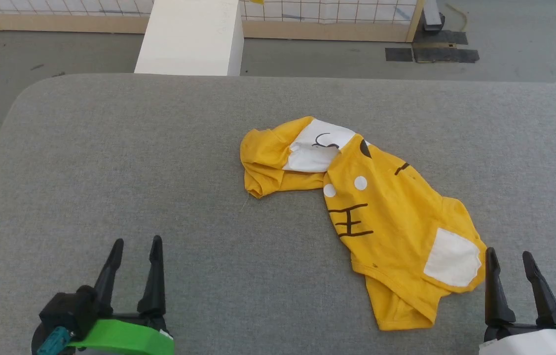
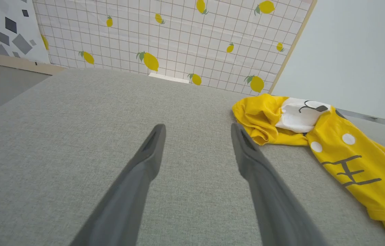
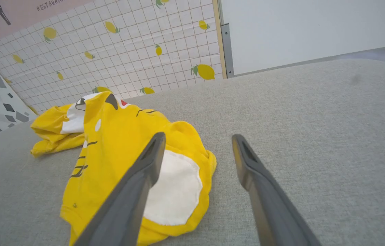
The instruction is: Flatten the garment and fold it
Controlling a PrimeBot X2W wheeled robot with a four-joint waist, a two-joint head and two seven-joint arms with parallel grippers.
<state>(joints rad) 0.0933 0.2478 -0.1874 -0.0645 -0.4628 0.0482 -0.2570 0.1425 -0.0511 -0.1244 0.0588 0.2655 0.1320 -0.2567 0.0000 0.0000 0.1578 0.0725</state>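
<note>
The garment (image 1: 381, 212) is a bright yellow T-shirt with white patches and black lines, lying crumpled and bunched on the grey table (image 1: 134, 162), right of centre. My left gripper (image 1: 136, 245) is open near the front left, well clear of the shirt. In the left wrist view the garment (image 2: 346, 147) lies to the right of the left gripper (image 2: 197, 130). My right gripper (image 1: 508, 257) is open at the front right, just beside the shirt's white patch. Seen from the right wrist, the right gripper (image 3: 197, 140) hovers over the garment's (image 3: 117, 143) right edge, holding nothing.
A white block (image 1: 191, 37) stands past the table's far edge. Behind it runs a lemon-print grid wall (image 2: 178, 37) with a wooden base. Dark mats (image 1: 430, 52) lie on the floor at the far right. Grey floor surrounds the table's rounded left corner.
</note>
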